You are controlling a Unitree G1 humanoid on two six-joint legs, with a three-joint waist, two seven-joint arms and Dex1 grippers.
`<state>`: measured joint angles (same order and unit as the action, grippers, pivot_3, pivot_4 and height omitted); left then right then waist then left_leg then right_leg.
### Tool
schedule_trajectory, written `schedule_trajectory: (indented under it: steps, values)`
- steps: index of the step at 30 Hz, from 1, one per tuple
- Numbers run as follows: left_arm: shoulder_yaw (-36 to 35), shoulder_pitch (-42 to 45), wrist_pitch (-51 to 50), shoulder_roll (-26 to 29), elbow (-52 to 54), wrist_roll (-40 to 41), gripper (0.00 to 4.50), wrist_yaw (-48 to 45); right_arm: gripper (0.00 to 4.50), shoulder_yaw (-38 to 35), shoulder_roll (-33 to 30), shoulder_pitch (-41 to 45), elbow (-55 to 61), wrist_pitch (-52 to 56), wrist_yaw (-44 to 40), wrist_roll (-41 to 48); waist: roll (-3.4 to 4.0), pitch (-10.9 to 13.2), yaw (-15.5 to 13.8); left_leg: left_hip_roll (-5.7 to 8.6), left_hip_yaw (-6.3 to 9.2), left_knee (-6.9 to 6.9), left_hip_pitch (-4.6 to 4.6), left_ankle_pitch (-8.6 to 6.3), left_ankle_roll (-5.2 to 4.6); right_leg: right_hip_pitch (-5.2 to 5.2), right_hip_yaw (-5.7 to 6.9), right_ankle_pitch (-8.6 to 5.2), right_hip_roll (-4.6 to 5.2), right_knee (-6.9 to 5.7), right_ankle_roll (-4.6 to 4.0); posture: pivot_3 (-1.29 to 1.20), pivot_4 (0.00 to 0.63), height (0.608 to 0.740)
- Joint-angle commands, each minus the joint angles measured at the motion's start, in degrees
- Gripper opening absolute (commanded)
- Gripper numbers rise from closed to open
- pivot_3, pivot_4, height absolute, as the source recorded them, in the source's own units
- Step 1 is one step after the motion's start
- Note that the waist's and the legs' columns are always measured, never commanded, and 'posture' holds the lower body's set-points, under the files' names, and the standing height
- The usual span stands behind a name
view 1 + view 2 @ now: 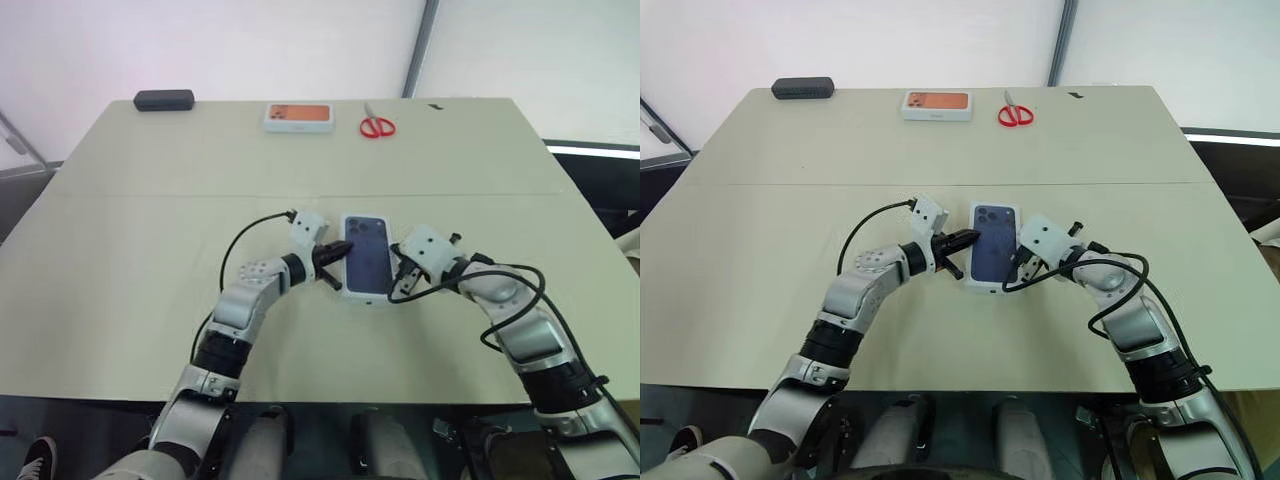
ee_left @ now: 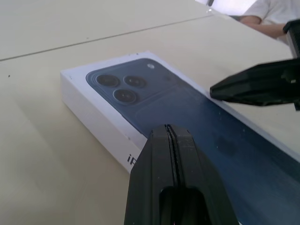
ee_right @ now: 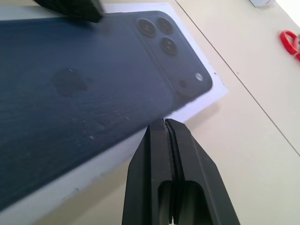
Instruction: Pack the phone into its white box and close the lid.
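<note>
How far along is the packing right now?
Looks nearly done: the lid, phone picture up, sits on the white box; the phone itself isn't visible. Left gripper and right gripper are shut at its long sides. Left: confirm it's fully seated.

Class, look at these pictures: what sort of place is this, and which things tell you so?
Probably a test room or lab, not a home: a bare beige table against plain white walls, with few props set out, namely a closed phone box, scissors and a second box.
</note>
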<state>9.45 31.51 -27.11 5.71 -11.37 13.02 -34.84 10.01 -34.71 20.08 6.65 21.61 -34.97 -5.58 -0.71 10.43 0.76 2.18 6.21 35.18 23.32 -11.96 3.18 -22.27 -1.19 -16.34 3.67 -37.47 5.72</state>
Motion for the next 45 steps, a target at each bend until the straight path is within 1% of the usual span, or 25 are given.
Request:
schedule_trajectory:
  steps: [1, 5, 9, 11, 14, 16, 19, 20, 22, 23, 25, 26, 27, 29, 30, 31, 34, 38, 41, 45]
  values:
    - [0.8, -0.9, 0.2, 0.3, 0.2, -0.6, 0.0, -0.3, 0.03, 0.8, 0.4, -0.7, -0.4, 1.2, -0.8, -0.3, -0.01, 0.0, 0.0, 0.0, 0.0, 0.0, 0.0, 0.0, 0.0, 0.0, 0.0, 0.0, 0.0, 0.0, 0.0, 0.0, 0.15, 0.74]
    - [0.9, -2.1, 0.3, 1.1, 0.6, -0.7, 0.0, -0.6, 0.03, 1.6, 0.7, -1.3, 0.6, 1.5, -2.1, 0.3, 0.0, -0.1, 0.0, -0.01, 0.01, 0.0, -0.01, 0.0, 0.0, 0.0, 0.01, 0.0, -0.01, 0.0, 0.0, 0.0, 0.15, 0.74]
    - [3.1, -5.2, 0.3, 3.4, 4.6, -0.7, 0.0, -3.1, 0.03, 1.6, 0.0, -3.9, 4.9, -1.9, -6.5, 3.6, -0.02, -0.1, 0.1, -0.03, 0.02, -0.02, -0.01, 0.0, 0.0, -0.01, 0.0, 0.0, -0.02, 0.0, 0.0, 0.0, 0.15, 0.74]
    - [4.3, -6.7, 2.0, 4.8, 6.8, -1.3, 0.0, -4.5, 0.03, 1.2, -1.2, -5.1, 6.3, -3.1, -8.5, 4.5, -0.01, -0.1, 0.1, -0.04, 0.02, -0.03, -0.04, 0.0, 0.0, 0.01, -0.02, 0.0, -0.02, 0.0, 0.0, 0.0, 0.15, 0.74]
    - [4.0, -8.8, 0.7, 6.8, 10.4, 1.1, 0.0, -7.4, 0.03, -0.2, -4.0, -7.8, 8.1, -5.0, -12.5, 6.5, -0.01, -0.1, 0.0, -0.04, 0.02, -0.02, -0.03, 0.0, 0.0, 0.03, -0.02, 0.0, 0.0, 0.01, 0.0, 0.0, 0.15, 0.74]
    - [4.0, -9.7, -0.2, 7.7, 11.8, 1.7, 0.0, -8.4, 0.03, -0.7, -5.4, -9.0, 8.3, -5.9, -13.7, 7.2, -0.01, -0.2, -0.1, -0.04, 0.02, -0.02, -0.03, -0.01, -0.01, 0.06, 0.0, -0.01, 0.0, 0.06, -0.01, 0.0, 0.15, 0.74]
    - [4.0, -10.4, 0.0, 7.8, 12.0, 2.3, 0.0, -9.2, 0.03, -1.5, -5.0, -8.8, 7.5, -4.4, -14.0, 8.7, -0.02, -0.2, -0.1, -0.05, 0.03, -0.02, -0.03, -0.01, -0.01, 0.06, 0.0, -0.01, 0.01, 0.07, -0.01, 0.0, 0.15, 0.74]
    - [3.7, -10.3, -0.2, 7.3, 11.8, 2.7, 0.26, -9.0, 0.0, -2.1, -4.1, -8.3, 7.5, -2.8, -14.2, 10.5, -0.02, -0.2, -0.1, -0.05, 0.03, -0.02, -0.03, -0.01, -0.01, 0.06, -0.01, -0.01, 0.01, 0.07, -0.01, 0.0, 0.15, 0.74]
    - [2.6, -9.9, -0.2, 6.5, 11.8, 3.9, 0.84, -9.1, 0.55, -4.7, -1.0, -6.5, 7.6, 1.9, -12.8, 14.9, -0.03, -0.2, -0.1, -0.06, 0.06, -0.02, -0.03, -0.01, -0.01, 0.06, 0.0, -0.01, 0.01, 0.08, -0.01, 0.0, 0.15, 0.74]
    - [1.7, -9.5, 0.4, 6.2, 12.0, 4.1, 1.37, -8.5, 0.89, -5.5, -0.2, -5.6, 7.7, 2.4, -12.4, 15.9, -0.02, -0.2, -0.1, -0.07, 0.08, -0.01, -0.02, -0.01, -0.01, 0.06, 0.0, -0.01, 0.01, 0.08, -0.01, 0.0, 0.15, 0.74]
    - [-0.1, -8.9, 1.1, 6.7, 12.5, 4.6, 2.24, -8.0, 1.72, -7.4, 1.0, -4.0, 7.9, 2.7, -11.5, 17.3, -0.01, -0.1, 0.0, -0.07, 0.13, -0.01, 0.04, -0.01, -0.01, -0.04, -0.03, -0.01, 0.02, 0.05, -0.01, 0.0, 0.15, 0.74]
    - [-1.9, -8.2, 1.4, 7.9, 12.2, 5.0, 2.79, -8.0, 2.31, -9.2, 1.5, -3.0, 7.8, 3.9, -11.4, 19.5, -0.01, -0.1, 0.0, -0.07, 0.15, -0.01, 0.05, -0.01, -0.01, -0.06, -0.03, -0.01, 0.01, 0.05, -0.01, 0.0, 0.15, 0.74]
    - [-3.7, -7.4, 1.8, 9.3, 11.6, 5.4, 3.23, -8.3, 2.75, -10.6, 1.5, -2.2, 7.7, 4.9, -11.5, 21.1, 0.0, -0.1, 0.1, -0.07, 0.15, -0.01, 0.05, -0.01, -0.01, -0.08, -0.03, -0.01, 0.0, 0.04, -0.01, 0.0, 0.15, 0.74]
    - [-6.9, -6.3, 2.3, 12.5, 10.2, 6.8, 4.24, -10.4, 3.81, -12.0, 0.7, -1.4, 7.0, 4.4, -12.3, 22.1, 0.0, -0.1, 0.2, -0.07, 0.14, -0.03, 0.06, -0.01, -0.01, -0.14, -0.04, 0.0, -0.04, 0.01, -0.02, 0.0, 0.15, 0.74]
    - [-8.2, -5.8, 2.4, 14.3, 9.2, 7.4, 4.5, -11.5, 4.29, -12.3, 0.0, -1.4, 6.5, 4.0, -13.5, 22.7, 0.01, -0.1, 0.2, -0.09, 0.14, -0.03, 0.05, -0.01, -0.01, -0.13, -0.04, 0.0, -0.06, 0.01, -0.02, 0.0, 0.15, 0.74]
    - [-9.1, -5.4, 2.7, 15.9, 8.0, 7.8, 4.5, -12.7, 4.42, -12.4, -0.4, -1.4, 5.9, 2.8, -14.6, 22.8, 0.0, -0.1, 0.1, -0.09, 0.13, -0.04, 0.06, -0.01, -0.01, -0.14, -0.02, -0.01, -0.06, 0.01, -0.02, 0.0, 0.15, 0.74]
    - [-9.4, -5.5, 4.3, 17.4, 6.3, 7.4, 4.5, -14.0, 4.42, -11.0, -0.4, -0.9, 2.5, -0.5, -15.1, 21.3, 0.01, -0.1, 0.1, -0.07, 0.03, -0.05, 0.06, -0.02, -0.02, -0.1, -0.01, -0.01, -0.02, 0.05, -0.02, 0.0, 0.15, 0.74]
    - [-14.4, -6.0, 5.0, 18.2, 6.6, 9.9, 4.5, -13.3, 4.42, -11.1, -1.2, -1.3, 1.0, -2.8, -15.8, 21.1, -0.03, -0.1, -0.1, -0.05, 0.03, 0.0, 0.12, -0.02, -0.02, -0.09, 0.0, 0.0, 0.08, 0.06, -0.01, 0.0, 0.15, 0.74]
    - [-17.1, -8.0, 5.0, 21.5, 7.7, 10.5, 4.5, -14.0, 4.42, -13.1, -3.7, -3.0, 1.3, -2.7, -18.1, 22.8, -0.03, -0.1, 0.1, -0.07, 0.06, -0.03, 0.11, -0.02, -0.02, -0.14, -0.01, 0.0, 0.04, 0.04, -0.01, 0.0, 0.15, 0.74]
    - [-20.2, -13.6, 5.4, 26.5, 9.5, 11.4, 4.5, -16.2, 4.42, -16.5, -6.8, -6.2, 3.1, -1.7, -20.6, 26.1, 0.02, -0.1, 0.4, -0.13, 0.05, -0.1, 0.06, -0.03, -0.04, -0.2, -0.12, -0.01, 0.01, 0.02, -0.02, 0.0, 0.15, 0.74]
